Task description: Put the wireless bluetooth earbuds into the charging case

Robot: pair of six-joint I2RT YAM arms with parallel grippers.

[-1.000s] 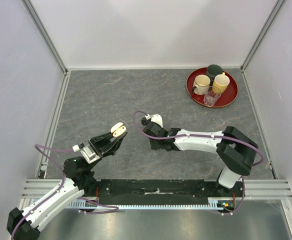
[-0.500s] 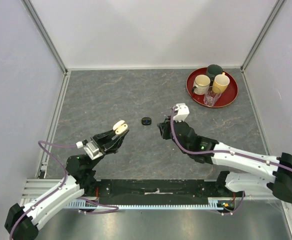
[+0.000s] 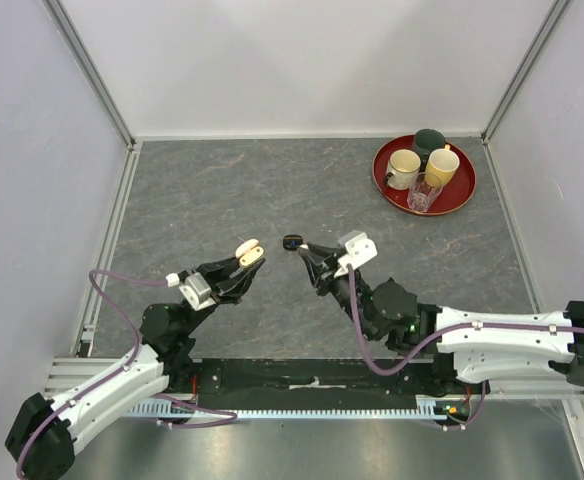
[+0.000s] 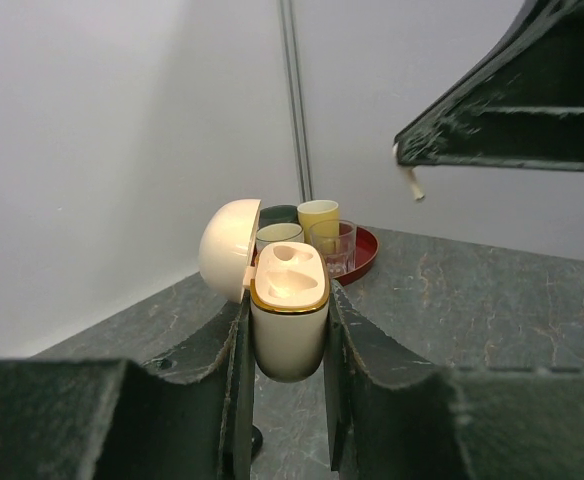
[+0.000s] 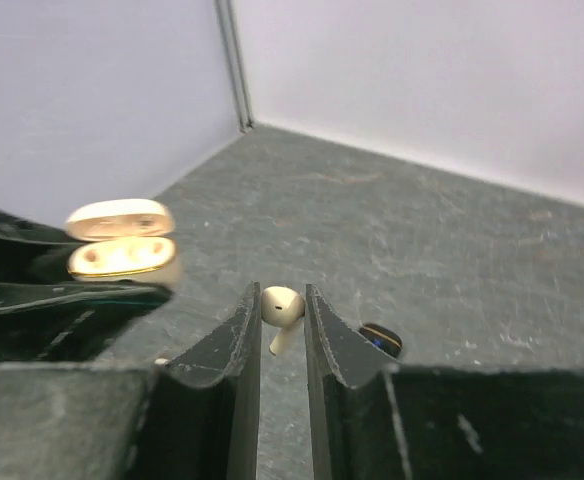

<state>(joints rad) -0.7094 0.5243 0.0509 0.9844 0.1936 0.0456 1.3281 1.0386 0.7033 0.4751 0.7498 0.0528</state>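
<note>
Two arms raised off the table point(image 3: 202, 190), both loaded. Left side first? (M.)

Left gripper point(image 3: 240, 265): closed tight onto the charging case point(image 4: 289, 318), one finger pressed against each flank. Case upright in the left wrist view. Cream-white, gold rim at the mouth, lid point(image 4: 228, 248) swung open to the left on its hinge. Moulded wells show inside the mouth. (K.)

Right side? (M.)

Right gripper point(image 3: 305, 249): closed almost all the way, pinching one cream-white earbud point(image 5: 279, 306) between the fingertips. Head up, stem hanging below the tips and tilted a little left. Bud is in the air, not on the table. (K.)

Bud relative to case? (M.)

Overhead, the two grippers face each other tip to tip over the middle of the table. Bud and case near, with a clear gap between them. The open mouth is turned toward the right arm. (K.)

Anything on the surface? (M.)

One small black item point(image 3: 292, 242) lies on the table just beside the right gripper's tips. In the right wrist view it sits behind the right-hand finger and shows a blue spot. Cannot tell what it is. Red tray point(image 3: 384, 180) in the far right corner carries a cream cup point(image 3: 404, 165), a yellow cup point(image 3: 441, 165), a dark cup point(image 3: 430, 140) and a glass point(image 3: 423, 192), well apart from both arms. (K.)
</note>
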